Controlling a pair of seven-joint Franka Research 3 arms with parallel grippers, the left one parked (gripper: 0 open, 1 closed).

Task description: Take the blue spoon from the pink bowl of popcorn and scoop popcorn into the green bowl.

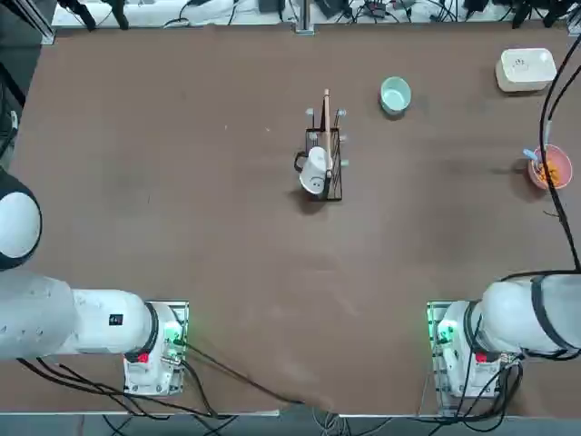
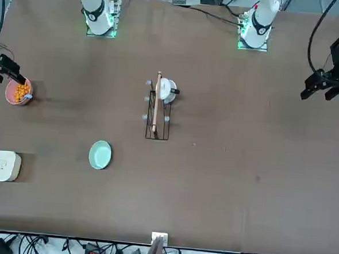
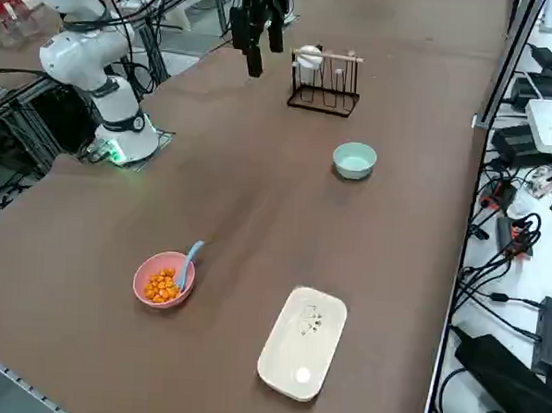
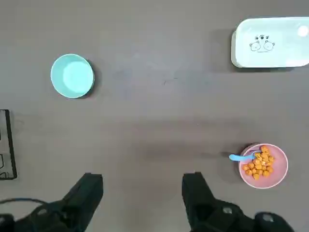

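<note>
Spoon far from (open) pincer (image 4: 144, 193).

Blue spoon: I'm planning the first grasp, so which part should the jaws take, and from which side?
Probably the handle of the blue spoon, from above. Its bowl end lies buried among the popcorn, while the thin handle leans over the rim of the pink bowl towards the rack, clear of everything. The right gripper hangs open, high above the table.

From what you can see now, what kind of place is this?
Probably a robotics lab. Two robot arms stand bolted to a large brown table, cables and electronics crowd its edges, and the props are few: a pink bowl of popcorn, a green bowl, a white box and a mug on a wire rack.
</note>
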